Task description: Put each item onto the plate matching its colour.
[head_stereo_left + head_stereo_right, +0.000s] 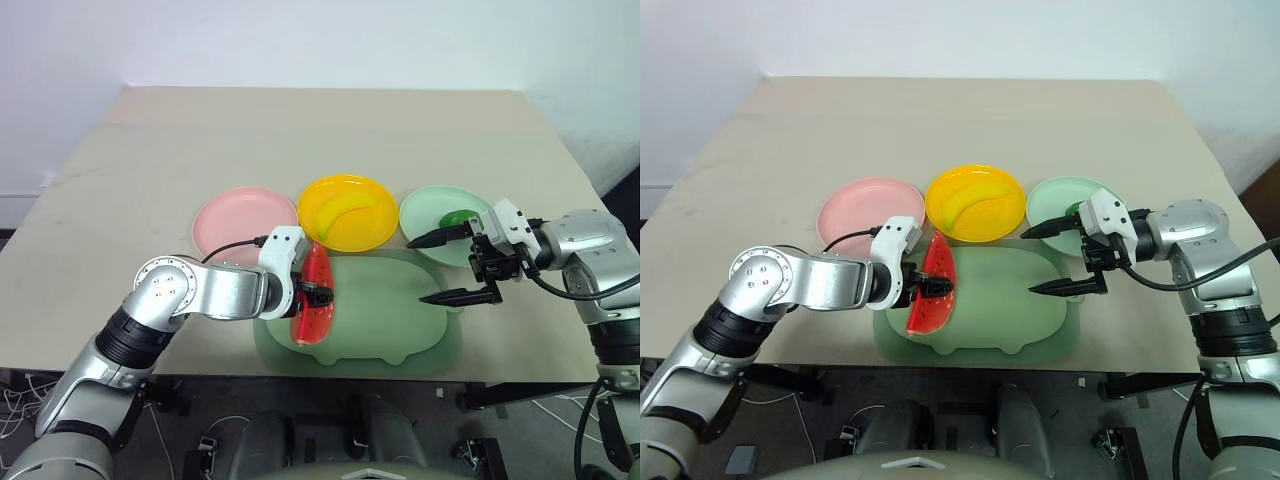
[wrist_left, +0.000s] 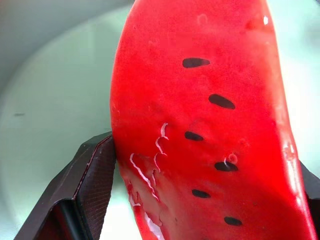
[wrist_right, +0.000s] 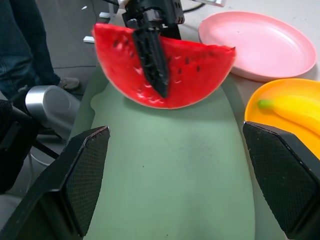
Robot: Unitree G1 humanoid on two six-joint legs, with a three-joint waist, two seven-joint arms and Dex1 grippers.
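My left gripper holds the red watermelon wedge, its black fingers pressing both flat faces. The wedge stands on edge over the left part of the large green mat, a little in front of the pink plate, which has nothing on it. The yellow banana lies on the yellow-orange plate. A small dark-green fruit rests on the mint plate. My right gripper is open and holds nothing; it points left over the mat's right side, beside the mint plate.
The three plates stand in a row mid-table, and behind them is bare beige tabletop. The mat reaches almost to the table's front edge. A person's legs stand on the floor near my left arm.
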